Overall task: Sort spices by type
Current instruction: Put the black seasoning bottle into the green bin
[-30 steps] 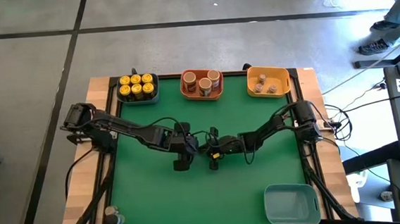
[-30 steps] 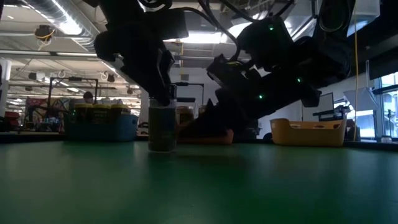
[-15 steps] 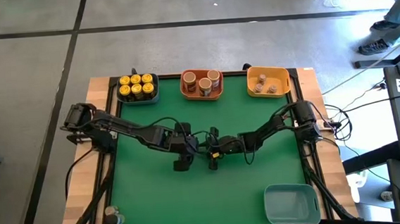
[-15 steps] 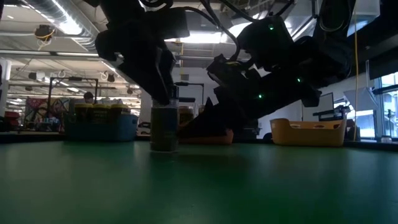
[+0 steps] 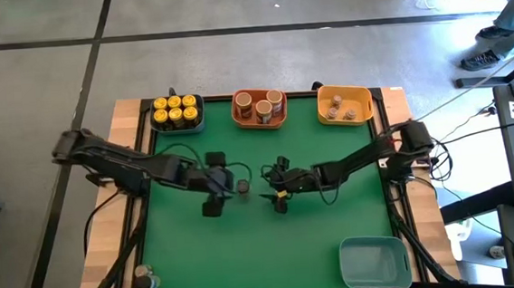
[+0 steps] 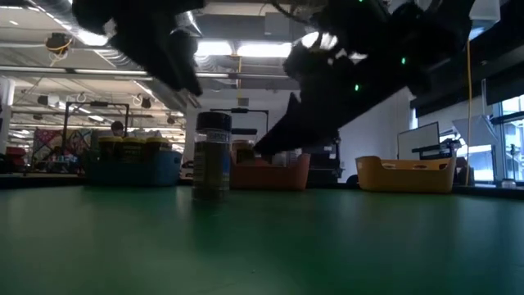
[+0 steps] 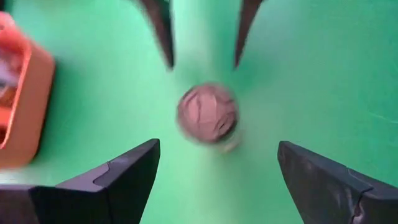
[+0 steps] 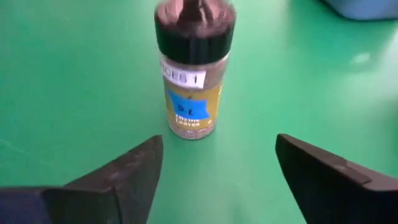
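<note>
**Jar free-standing mid-worktop, both grippers off it**

Jar (image 5: 242, 187) stands upright on the green worktop (image 5: 335, 220), roughly centre, touching nothing. Dark cap, grey-brown top, yellow/blue label visible in the right wrist view (image 8: 193, 74). In the low view (image 6: 212, 156) it stands alone with clear air on both sides.

Left gripper (image 5: 219, 185) sits just beside the jar on its left, fingers wide, holding nothing. Left wrist view looks straight down on the jar top (image 7: 207, 114), between the spread fingers (image 7: 118, 174) but not touching.

Right gripper (image 5: 275, 190) is near the jar on its right, fingers wide, empty. Jar is ahead of the fingers (image 8: 124, 171), apart from them.

Back edge of worktop: blue bin (image 5: 199, 123) with yellow-lid jars (image 5: 175, 109), orange bin (image 5: 241, 119) with tan-lid jars (image 5: 261, 103), yellow bin (image 5: 362, 92) with tiny jars (image 5: 341, 112). Teal bin (image 5: 347, 267) at the near right corner.
</note>
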Controlling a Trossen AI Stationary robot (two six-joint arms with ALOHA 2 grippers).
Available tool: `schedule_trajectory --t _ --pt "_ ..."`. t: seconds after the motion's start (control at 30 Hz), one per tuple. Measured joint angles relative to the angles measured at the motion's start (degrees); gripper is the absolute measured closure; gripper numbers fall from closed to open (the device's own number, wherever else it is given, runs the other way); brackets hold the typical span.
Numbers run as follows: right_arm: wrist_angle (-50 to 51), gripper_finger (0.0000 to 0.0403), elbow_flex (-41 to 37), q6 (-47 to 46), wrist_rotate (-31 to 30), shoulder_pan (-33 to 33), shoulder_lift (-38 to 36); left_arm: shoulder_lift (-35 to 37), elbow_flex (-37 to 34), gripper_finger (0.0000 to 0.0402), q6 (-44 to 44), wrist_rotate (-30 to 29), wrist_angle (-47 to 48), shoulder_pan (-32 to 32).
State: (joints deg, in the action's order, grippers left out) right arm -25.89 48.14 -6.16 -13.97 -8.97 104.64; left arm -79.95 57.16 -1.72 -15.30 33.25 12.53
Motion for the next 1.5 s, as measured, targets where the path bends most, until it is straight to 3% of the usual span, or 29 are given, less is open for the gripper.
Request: schedule_trajectory --t 0.13,0.23,0.37,0.53,0.67,0.83,1.17,1.37,1.5 --pt "0.69 0.0083 0.0 0.01 0.78 0.0 -3.11 8.23 -11.45 0.0078 -3.44 -0.39 -8.28 -0.06" --pt "-5.04 0.0082 0.0 0.01 1.54 0.0 -3.39 12.35 -20.11 0.0078 -6.44 -0.15 -17.28 -0.03" --pt "-11.26 0.0081 1.08 0.34 2.02 0.0 -2.93 13.36 -28.54 0.0078 -8.98 -0.17 -30.4 -0.07" --pt "-8.92 0.0081 7.43 0.42 2.16 0.0 0.29 11.34 -35.1 0.0078 -9.17 -0.2 -44.62 -0.16" --pt "6.66 0.0081 16.42 0.37 1.5 0.76 3.35 9.23 -37.42 0.0078 -8.52 -0.18 -53.96 -0.19" --pt "23.22 0.0081 26.37 -2.37 0.57 1.63 5.68 7.35 -37.42 0.0078 -7.13 -0.17 -55.91 -0.17" --pt "31.99 0.0081 35.01 -9.9 4.11 2.25 10.18 2.98 -37.44 0.0078 -6.69 -0.28 -56.33 -0.22" --pt "38.16 0.0081 36.03 -11.6 2.25 2.34 10.13 0.04 -37.44 0.0078 -6.2 -0.42 -56.55 -0.3" --pt "36.2 0.0081 35.62 -11.62 2.06 2.36 10.91 -1.3 -37.44 0.0078 -5.37 -0.42 -58.54 -0.3"
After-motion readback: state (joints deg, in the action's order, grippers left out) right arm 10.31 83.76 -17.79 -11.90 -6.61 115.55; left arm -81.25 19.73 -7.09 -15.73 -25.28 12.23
